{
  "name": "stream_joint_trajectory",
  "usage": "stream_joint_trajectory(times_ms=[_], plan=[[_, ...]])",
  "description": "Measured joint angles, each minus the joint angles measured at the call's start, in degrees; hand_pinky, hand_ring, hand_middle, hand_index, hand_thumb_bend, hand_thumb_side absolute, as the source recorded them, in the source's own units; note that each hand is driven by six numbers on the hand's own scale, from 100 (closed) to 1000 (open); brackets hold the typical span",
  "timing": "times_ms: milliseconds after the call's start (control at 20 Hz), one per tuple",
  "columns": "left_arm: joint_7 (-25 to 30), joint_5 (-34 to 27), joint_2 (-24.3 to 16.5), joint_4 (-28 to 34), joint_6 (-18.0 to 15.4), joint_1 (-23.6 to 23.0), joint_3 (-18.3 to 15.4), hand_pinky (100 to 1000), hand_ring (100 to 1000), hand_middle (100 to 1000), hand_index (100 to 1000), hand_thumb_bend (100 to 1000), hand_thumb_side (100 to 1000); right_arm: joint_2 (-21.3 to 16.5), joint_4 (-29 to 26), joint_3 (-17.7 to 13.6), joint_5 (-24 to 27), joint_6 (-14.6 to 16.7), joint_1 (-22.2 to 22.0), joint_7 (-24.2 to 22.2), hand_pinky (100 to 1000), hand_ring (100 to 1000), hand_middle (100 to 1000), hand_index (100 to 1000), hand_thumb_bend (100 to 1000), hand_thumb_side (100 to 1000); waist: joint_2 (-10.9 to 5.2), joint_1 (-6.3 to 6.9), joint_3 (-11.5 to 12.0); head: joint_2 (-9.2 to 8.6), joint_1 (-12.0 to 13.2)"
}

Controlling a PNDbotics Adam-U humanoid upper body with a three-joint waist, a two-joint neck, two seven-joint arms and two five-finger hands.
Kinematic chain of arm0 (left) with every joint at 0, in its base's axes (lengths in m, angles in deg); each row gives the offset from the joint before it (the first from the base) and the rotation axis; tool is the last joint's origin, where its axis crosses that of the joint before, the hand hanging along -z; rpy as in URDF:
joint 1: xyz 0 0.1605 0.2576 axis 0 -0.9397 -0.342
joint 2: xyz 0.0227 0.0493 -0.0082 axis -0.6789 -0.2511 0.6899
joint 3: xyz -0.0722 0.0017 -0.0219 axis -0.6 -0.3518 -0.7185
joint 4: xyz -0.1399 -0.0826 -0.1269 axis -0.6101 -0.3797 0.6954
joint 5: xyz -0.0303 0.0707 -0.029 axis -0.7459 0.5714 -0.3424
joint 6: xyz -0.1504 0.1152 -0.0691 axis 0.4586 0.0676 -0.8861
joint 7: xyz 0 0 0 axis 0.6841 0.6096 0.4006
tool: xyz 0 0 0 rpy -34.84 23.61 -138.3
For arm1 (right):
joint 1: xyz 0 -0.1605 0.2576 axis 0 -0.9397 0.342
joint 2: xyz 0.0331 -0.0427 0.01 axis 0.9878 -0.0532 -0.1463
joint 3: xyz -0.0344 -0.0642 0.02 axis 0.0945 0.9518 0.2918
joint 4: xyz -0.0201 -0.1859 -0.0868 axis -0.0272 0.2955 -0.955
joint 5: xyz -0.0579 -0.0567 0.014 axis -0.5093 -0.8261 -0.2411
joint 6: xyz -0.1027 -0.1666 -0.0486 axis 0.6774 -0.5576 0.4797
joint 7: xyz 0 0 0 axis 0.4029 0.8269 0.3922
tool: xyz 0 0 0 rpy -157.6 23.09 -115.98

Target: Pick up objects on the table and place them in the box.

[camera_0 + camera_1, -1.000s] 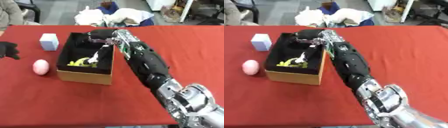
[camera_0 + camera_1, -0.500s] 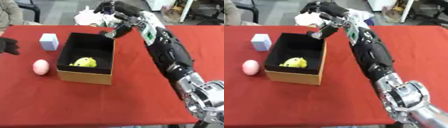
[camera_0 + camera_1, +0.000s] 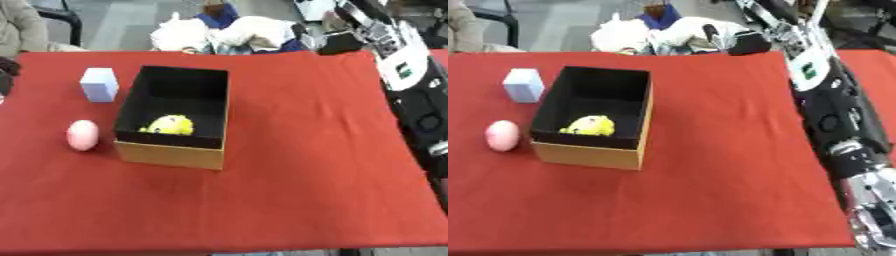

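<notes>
Yellow toy (image 3: 171, 125) down in the box (image 3: 171, 155). Pink egg (image 3: 82, 135) just left of it, pale block (image 3: 99, 84) near. Right hand (image 3: 750, 44) high at the far side; cannot tell if spread or curled. Come down over the egg, close slowly, stop any rolling.

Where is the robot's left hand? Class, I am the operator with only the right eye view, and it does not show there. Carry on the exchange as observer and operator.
Observer: The left eye view shows a dark part of the left hand at the picture's left edge, about level with the white block.
Operator: Is it touching the block?
Observer: No. Bare red table lies between them.
Operator: And the pink egg?
Observer: The pink egg lies apart from the hand, nearer the robot.
</notes>
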Motion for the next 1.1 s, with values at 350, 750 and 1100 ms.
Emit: stream_joint_trajectory(times_ms=[350,750,1100], plan=[[3.3,8.5,-1.9,-9.5,-2.8,5.7,5.3,653,631,639,771,435,731,-3.4,-3.9,-3.0,7.5,-4.0,-3.8,-1.4,781,752,749,865,100,410,-0.08,0.01,-0.7,0.00,0.8],[5.8,19.4,2.6,-20.4,-4.8,12.5,9.0,649,602,623,775,485,706,-3.9,-6.0,-4.8,10.8,-6.8,-5.3,-1.9,779,748,742,860,100,477,-0.25,0.25,-1.0,0.00,1.0],[5.3,26.1,7.9,-27.9,-6.2,15.7,9.5,635,577,599,769,458,667,-3.9,-6.2,-5.0,11.4,-7.3,-5.6,-1.9,779,747,741,860,100,491,-0.09,0.13,-1.4,0.00,1.1]])
